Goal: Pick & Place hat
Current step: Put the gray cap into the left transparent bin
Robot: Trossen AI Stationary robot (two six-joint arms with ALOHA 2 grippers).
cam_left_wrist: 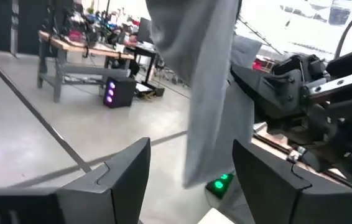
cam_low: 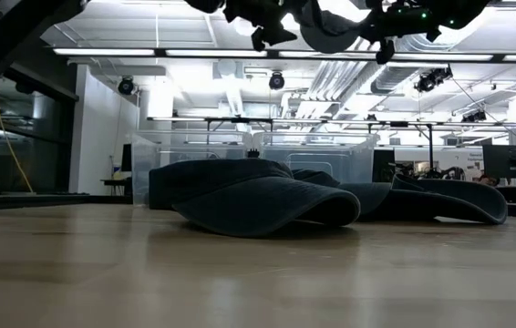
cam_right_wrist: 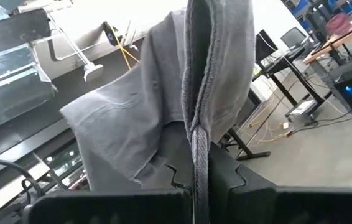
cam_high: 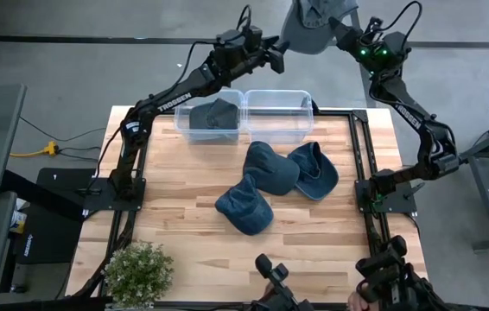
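A grey hat (cam_high: 312, 24) is held high above the table's far edge by my right gripper (cam_high: 341, 26), which is shut on it. It also shows in the low view (cam_low: 331, 32) and in the right wrist view (cam_right_wrist: 157, 106). My left gripper (cam_high: 277, 59) is open, just left of the hat. In the left wrist view the hat (cam_left_wrist: 201, 81) hangs ahead of the gap between the open fingers (cam_left_wrist: 191, 168). Three blue hats (cam_high: 270, 166), (cam_high: 315, 168), (cam_high: 244, 207) lie on the table. A dark hat (cam_high: 214, 117) sits in the left clear bin. My right gripper (cam_right_wrist: 199, 177) pinches the grey hat between its two fingers on a folded, stitched edge (cam_right_wrist: 199, 140), where several layers run together. The hat is lifted clear of the table, and the rest of the cloth spreads out slack beyond the fingers.
Two clear bins stand side by side at the table's far edge, the right one (cam_high: 277, 112) with nothing in it. A potted plant (cam_high: 139, 272) stands at the near left corner. Bare wood lies left of the blue hats and along the near edge.
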